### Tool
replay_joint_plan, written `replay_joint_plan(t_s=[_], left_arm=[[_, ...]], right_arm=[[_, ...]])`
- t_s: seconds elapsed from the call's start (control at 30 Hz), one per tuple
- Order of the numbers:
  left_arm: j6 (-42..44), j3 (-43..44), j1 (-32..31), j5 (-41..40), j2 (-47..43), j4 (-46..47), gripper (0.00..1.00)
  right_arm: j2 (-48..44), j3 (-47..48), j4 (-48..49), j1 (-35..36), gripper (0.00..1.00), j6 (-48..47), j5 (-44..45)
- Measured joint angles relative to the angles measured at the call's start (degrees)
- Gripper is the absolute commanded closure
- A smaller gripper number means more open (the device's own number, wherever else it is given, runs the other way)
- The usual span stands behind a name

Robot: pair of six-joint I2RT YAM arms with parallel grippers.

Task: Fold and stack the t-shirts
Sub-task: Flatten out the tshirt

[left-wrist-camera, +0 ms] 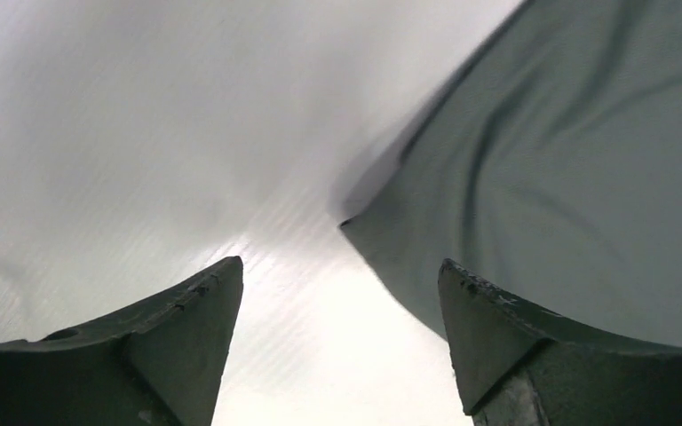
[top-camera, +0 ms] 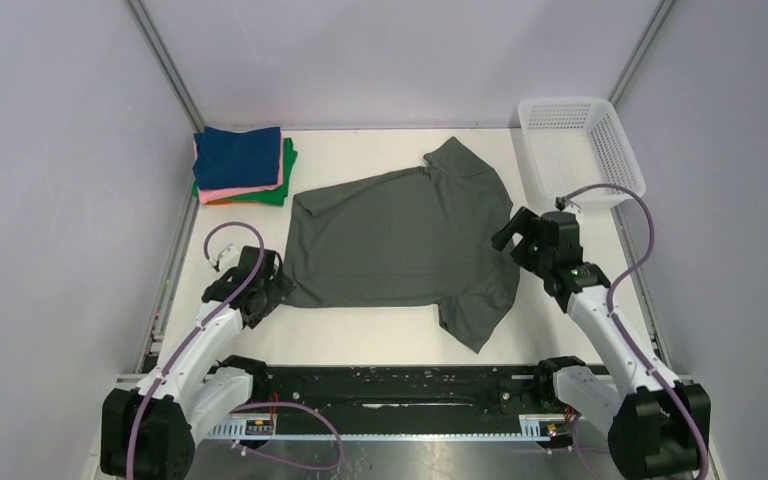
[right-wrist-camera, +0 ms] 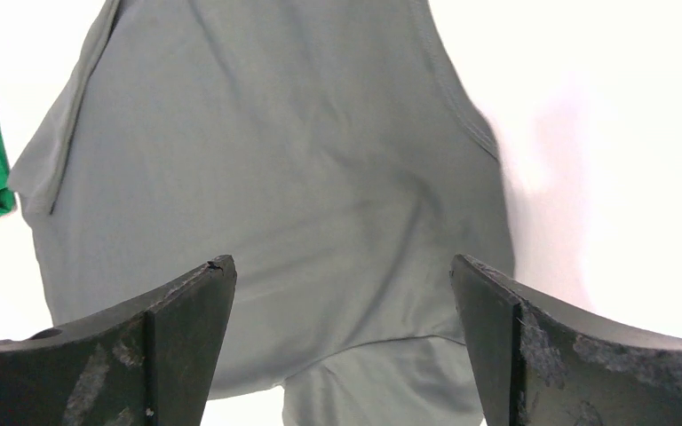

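Hidden in the stack: the stack of folded t-shirts, square cloth bundles, lies beyond the far left corner of the large dark grey-green t-shirt. Only the navy top one shows in full; pink, orange and green ones show as edge strips.
Cut off: in the right wrist view a scrap of green and pink cloth sits at the left border, past the t-shirt's hem.
Blurred: the t-shirt's corner edge in the left wrist view.
Task thing: the t-shirt lies spread flat, collar towards the white plastic mesh basket.
Left gripper: jaws apart at the t-shirt's near left corner, clasping nothing.
Right gripper: jaws wide, above the t-shirt's right edge, which it partly covers.
Surface: a white table.
Room: pale lilac-grey walls around it.
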Motion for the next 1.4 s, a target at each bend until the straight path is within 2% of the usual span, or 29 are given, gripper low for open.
replay_joint_plan(t_s=[0.07, 0.2, 0.37, 0.47, 0.6, 0.63, 0.73, 1.1, 1.2, 1.33, 1.4], left_arm=[[-0.6, -1.9, 0.0, 0.1, 0.4, -0.4, 0.30], [-1.0, -3.3, 0.0, 1.3, 3.5, 0.7, 0.34], [-1.0, -3.1, 0.0, 2.3, 8.0, 3.9, 0.47], [-1.0, -2.9, 0.1, 2.7, 9.5, 6.2, 0.60], [-1.0, -2.9, 0.1, 3.5, 11.0, 9.4, 0.65], [-1.0, -2.9, 0.0, 3.8, 11.2, 10.2, 0.71], [-0.8, -3.1, 0.0, 4.9, 12.1, 12.3, 1.00], [0.3, -3.7, 0.0, 5.7, 11.7, 13.9, 1.00], [0.5, -4.0, 0.0, 5.7, 8.6, 12.7, 1.00], [0.7, -4.0, 0.0, 5.6, 4.5, 10.8, 1.00], [0.7, -4.3, 0.0, 5.5, 2.8, 10.2, 1.00]], right_arm=[[-2.6, -2.2, -0.1, 0.0, 0.02, 0.4, 1.5], [-5.3, -3.7, -0.1, 0.0, 0.02, 0.8, 2.8], [-5.0, -3.7, -0.1, 0.0, 0.02, 0.8, 2.8], [-4.2, -3.7, -0.2, 0.0, 0.02, 0.8, 2.8], [-3.4, -3.7, -0.3, 0.0, 0.02, 0.8, 2.8], [-3.4, -3.7, -0.4, 0.0, 0.02, 0.8, 2.8], [-3.4, -3.7, -0.9, 0.0, 0.01, 0.3, 2.7], [-7.9, -3.1, -9.8, 1.6, 0.01, -1.2, -1.1], [-8.7, -2.3, -14.9, 10.9, 0.01, -1.7, 0.5], [-7.5, -2.0, -21.2, 26.9, 0.11, -0.9, 2.1], [-6.4, -2.4, -23.8, 30.6, 0.16, 0.1, 2.6]])
